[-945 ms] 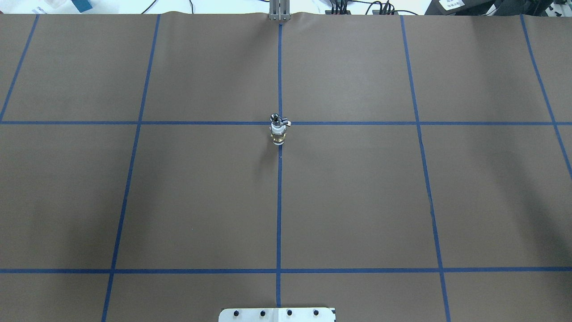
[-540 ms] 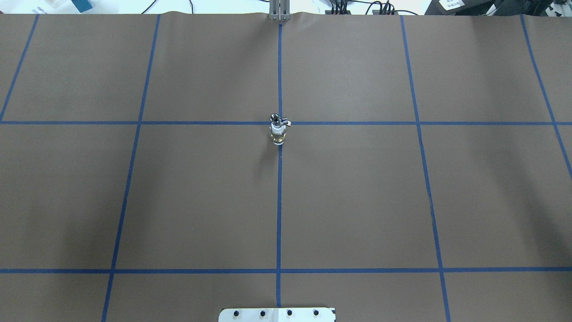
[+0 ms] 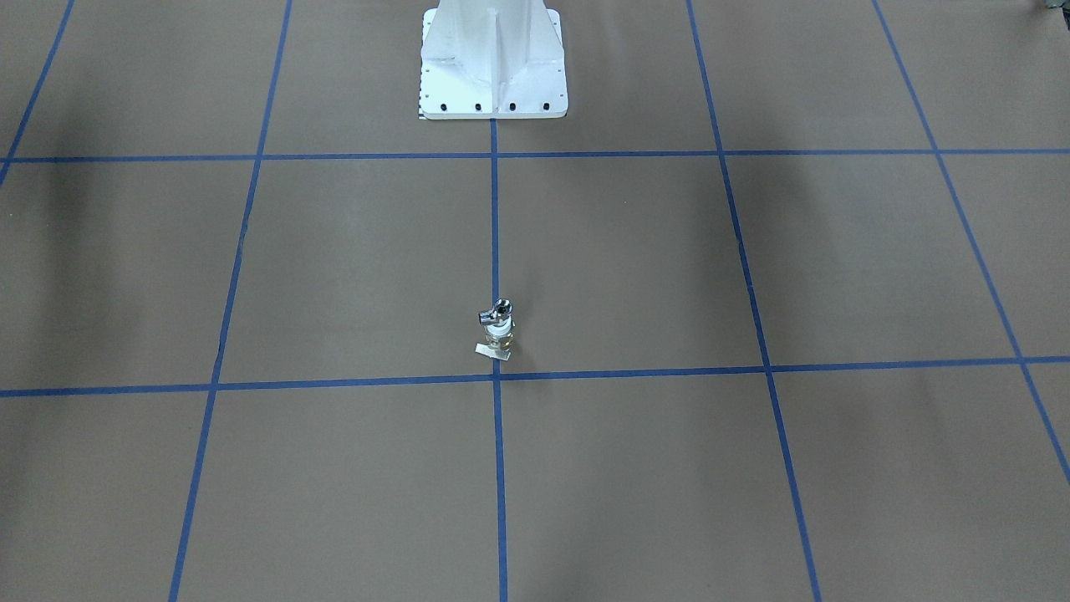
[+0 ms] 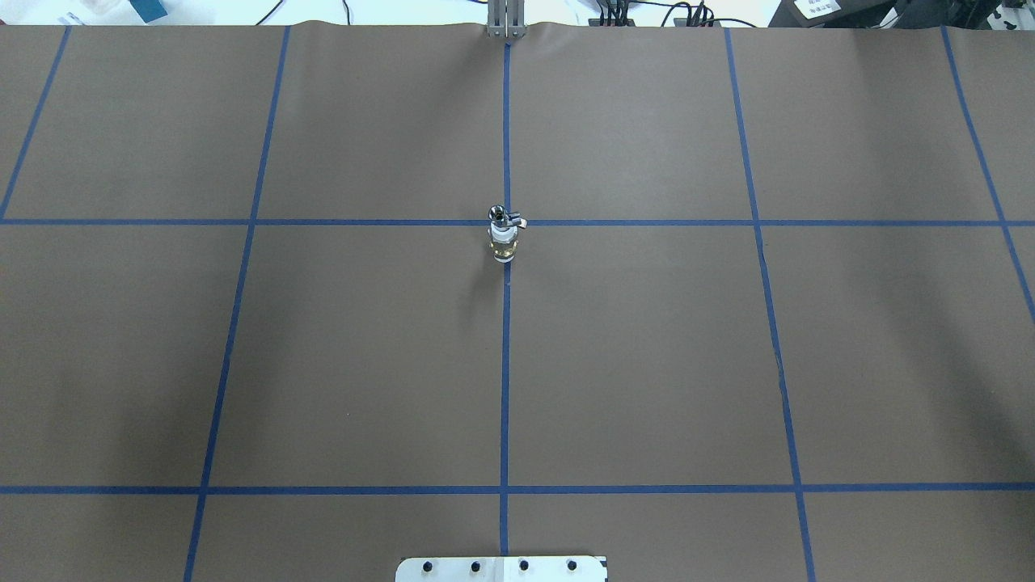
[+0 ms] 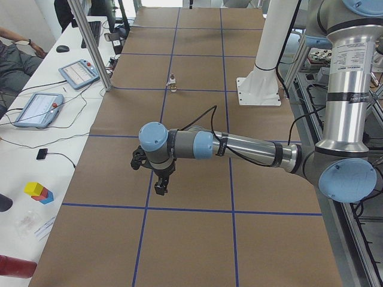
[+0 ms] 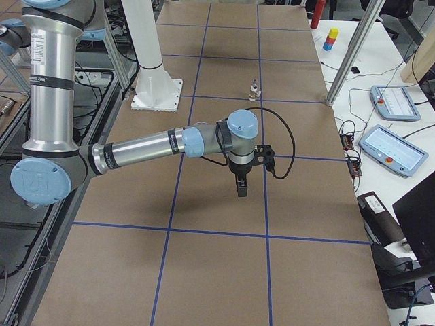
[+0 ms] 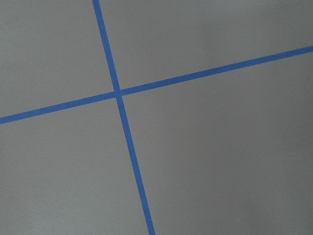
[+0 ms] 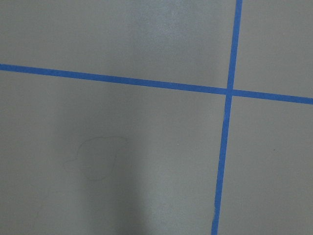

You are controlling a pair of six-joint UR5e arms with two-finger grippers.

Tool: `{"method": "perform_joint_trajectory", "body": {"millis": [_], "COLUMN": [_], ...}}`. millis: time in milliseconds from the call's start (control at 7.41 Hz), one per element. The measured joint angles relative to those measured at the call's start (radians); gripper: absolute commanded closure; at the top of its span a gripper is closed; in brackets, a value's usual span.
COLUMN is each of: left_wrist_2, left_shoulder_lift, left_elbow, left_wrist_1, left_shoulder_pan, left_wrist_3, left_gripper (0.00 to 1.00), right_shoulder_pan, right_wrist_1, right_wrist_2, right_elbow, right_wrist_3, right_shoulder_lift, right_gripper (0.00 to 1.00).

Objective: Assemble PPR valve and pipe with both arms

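Front-facing: PPR valve is seen upright on the desk, on the centre blue tape line.
Overhead: it stands at a tape crossing.
Exterior left: left end effector is pointed down, well apart from the valve; opening cannot be told.
Exterior right: right end effector is pointed down, well apart; opening cannot be told.
Wrist views: tape crossings are shown.

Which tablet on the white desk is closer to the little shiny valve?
The tablet beside the metal post, about level with the valve. The other tablet lies further down the desk.
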Motion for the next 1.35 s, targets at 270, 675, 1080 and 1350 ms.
{"method": "perform_joint_trajectory", "body": {"millis": [270, 675, 1080, 1350], "left_wrist_2": [-0.003, -0.004, -0.005, -0.005], "left_shoulder_lift": [0.018, 0.022, 0.026, 0.03], "left_elbow": [-0.009, -0.009, -0.019, -0.01], "left_wrist_1": [0.0, 0.0, 0.0, 0.0], "left_shoulder_pan": [-0.001, -0.051, -0.096, -0.099], "left_wrist_3": [0.0, -0.002, -0.003, -0.002], "left_gripper": [0.0, 0.0, 0.0, 0.0], "right_shoulder_pan": [0.004, 0.014, 0.019, 0.026], "right_wrist_1": [-0.001, -0.001, -0.002, -0.002], "right_wrist_2": [0.004, 0.033, 0.035, 0.033], "right_elbow": [0.003, -0.003, -0.009, -0.009], "right_wrist_3": [0.0, 0.001, 0.0, -0.001], "right_shoulder_lift": [-0.005, -0.008, -0.009, -0.009], "right_gripper": [0.0, 0.0, 0.0, 0.0]}}
